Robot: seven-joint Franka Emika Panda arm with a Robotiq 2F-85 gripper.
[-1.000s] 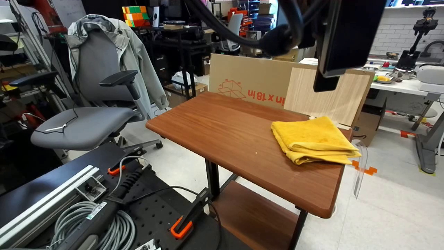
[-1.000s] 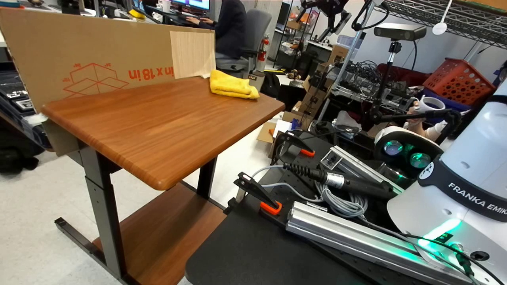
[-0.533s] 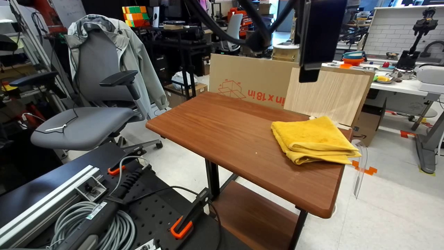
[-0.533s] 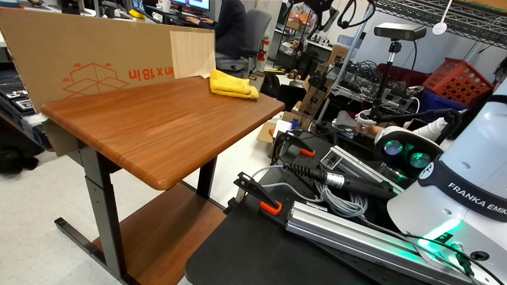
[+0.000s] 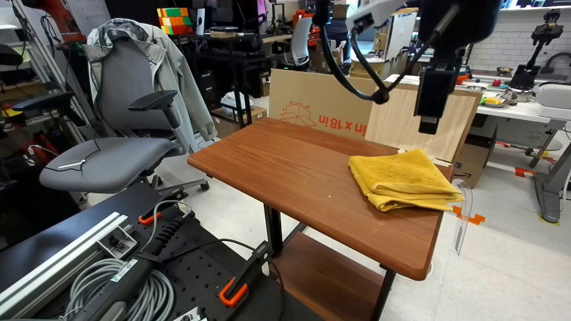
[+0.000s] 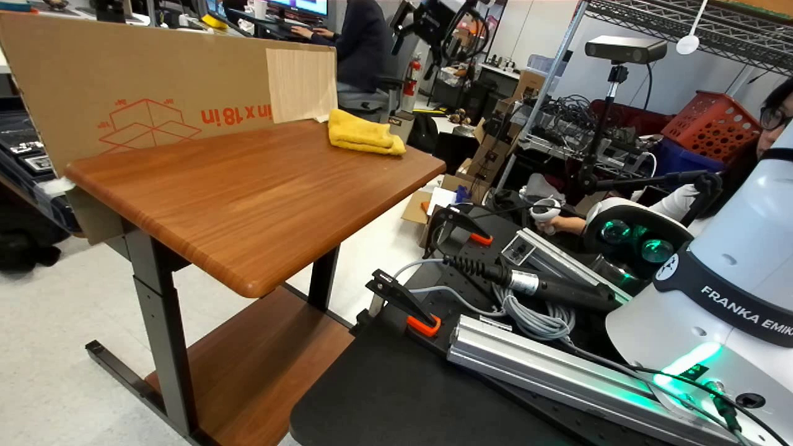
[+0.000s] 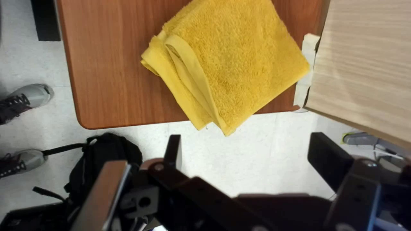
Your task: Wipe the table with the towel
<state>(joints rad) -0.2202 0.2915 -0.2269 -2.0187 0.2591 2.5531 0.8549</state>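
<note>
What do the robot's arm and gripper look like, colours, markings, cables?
The arm is white and rounded at its base, with a dark band lettered FRANKA EMIK, cut off by the picture's edge, and a green light below. The gripper is black, with two blocky fingers. Dark cables loop beside it in both exterior views.

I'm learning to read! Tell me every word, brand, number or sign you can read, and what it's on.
"FRANKA EMIK": black band around the white robot arm, cut by the picture's edge.
"in x 18 in": upside down in red on the brown cardboard sheet.
Too small: red marks around that sheet's box drawing.
Too blurred: white label on the black tubular handset.
Folded yellow cloth towel: no words visible.
</note>
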